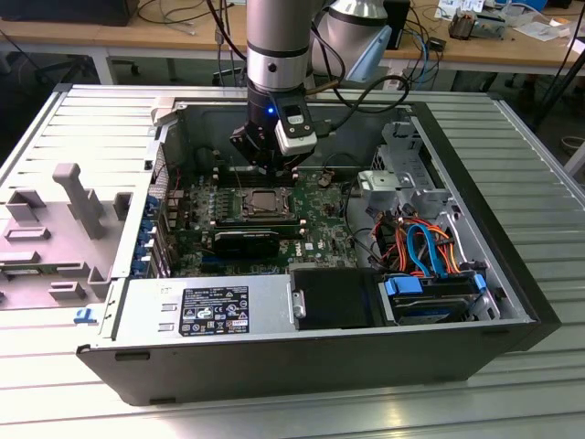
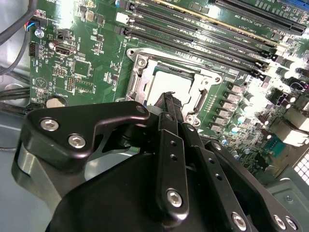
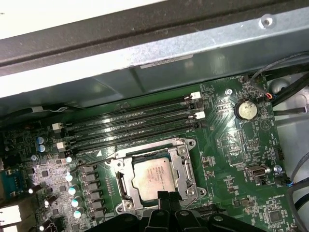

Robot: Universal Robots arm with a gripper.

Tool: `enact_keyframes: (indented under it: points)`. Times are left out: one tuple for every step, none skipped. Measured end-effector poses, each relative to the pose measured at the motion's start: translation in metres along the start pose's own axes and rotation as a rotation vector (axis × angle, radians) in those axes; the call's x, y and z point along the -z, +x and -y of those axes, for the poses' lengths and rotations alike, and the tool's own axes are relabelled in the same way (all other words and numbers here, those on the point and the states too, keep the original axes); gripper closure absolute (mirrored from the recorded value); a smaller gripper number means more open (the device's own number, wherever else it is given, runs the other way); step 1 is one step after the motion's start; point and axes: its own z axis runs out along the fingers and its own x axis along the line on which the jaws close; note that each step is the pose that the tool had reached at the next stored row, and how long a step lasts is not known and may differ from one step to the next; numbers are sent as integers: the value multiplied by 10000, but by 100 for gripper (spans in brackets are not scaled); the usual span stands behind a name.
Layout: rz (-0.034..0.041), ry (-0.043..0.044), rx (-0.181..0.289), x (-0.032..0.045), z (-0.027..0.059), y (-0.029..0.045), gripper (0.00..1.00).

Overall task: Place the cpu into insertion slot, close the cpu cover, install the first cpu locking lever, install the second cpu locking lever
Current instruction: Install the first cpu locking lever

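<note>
One gripper (image 1: 268,167) faces you in the exterior view, black and blocky under a grey and silver arm. It hangs inside one open computer case (image 1: 274,361) lying on a ribbed metal table (image 1: 539,165). Directly below its fingers sits the cpu (image 1: 265,201), a single dull silver square on the green motherboard (image 1: 324,206).

In the second wrist view, your two black metal fingers (image 2: 171,154) are pressed together, and nothing shows between the tips. Just beyond the tips the cpu lies flat. One cpu cover (image 2: 138,82), a thin bright steel frame with a square cut-out, lies down around it. Two shiny round screws (image 2: 49,124) sit in the curved black bracket beside the fingers.

In the first wrist view, the cpu rests in the insertion slot (image 3: 116,162), just beside the closed fingertips, with the cover's frame flat over its edges. One thin wire locking lever (image 3: 89,163) bends out from the slot's far corner; it is not hooked. Beyond the slot run long black memory slots (image 3: 130,121) with four white clips, and one round coin battery (image 3: 246,110) sits well apart.
</note>
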Motion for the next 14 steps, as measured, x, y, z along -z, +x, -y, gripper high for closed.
enact_keyframes:
  points:
    - [0, 1, 10, 0, 0, 0, 89]
    - [1, 0, 24, 0, 0, 0, 89]
    - [1, 0, 34, 0, 0, 0, 89]
    - [1, 0, 46, 0, 0, 0, 89]
    - [2, 0, 57, 0, 0, 0, 89]
    - [3, 0, 74, 0, 0, 0, 89]
    - [4, 1, 96, 0, 0, 0, 89]
    - [4, 0, 107, 0, 0, 0, 89]
    - [5, 0, 122, 0, 0, 0, 89]
    - [6, 1, 148, 0, 0, 0, 89]
    - [6, 1, 160, 0, 0, 0, 89]
    - [7, 1, 171, 0, 0, 0, 89]
    - [7, 1, 184, 0, 0, 0, 89]
    - [8, 1, 196, 0, 0, 0, 89]
